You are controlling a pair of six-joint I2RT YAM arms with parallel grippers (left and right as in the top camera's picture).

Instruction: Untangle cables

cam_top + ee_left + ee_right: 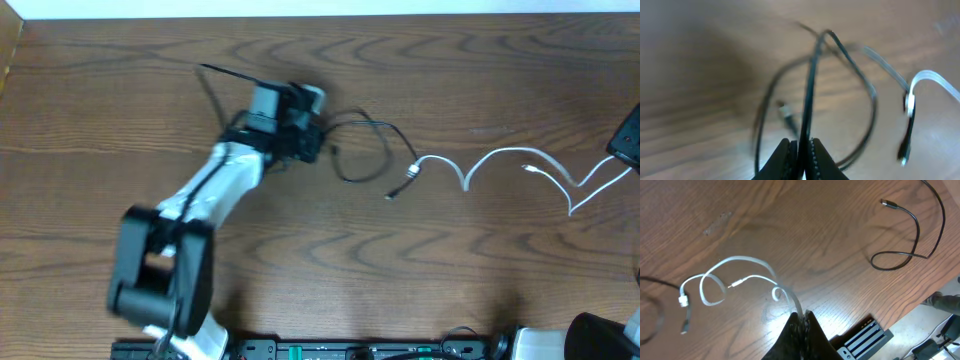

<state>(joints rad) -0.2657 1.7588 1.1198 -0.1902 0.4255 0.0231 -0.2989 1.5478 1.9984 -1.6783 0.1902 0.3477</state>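
Note:
The black cable (370,150) loops across the table's middle, and its plug end meets the white cable's plug (410,178). My left gripper (318,140) is shut on the black cable (810,90), which runs up from between the fingertips (802,147) into a blurred loop. From that plug the white cable (520,155) snakes right in curves. My right gripper (620,150), at the right edge, is shut on the white cable (735,262), which enters its jaws (801,316).
A separate black cord (912,230) with a small plug lies curled in the upper right of the right wrist view. A black slotted unit (865,335) sits at the table's front edge. The left arm (200,220) reaches in from the lower left.

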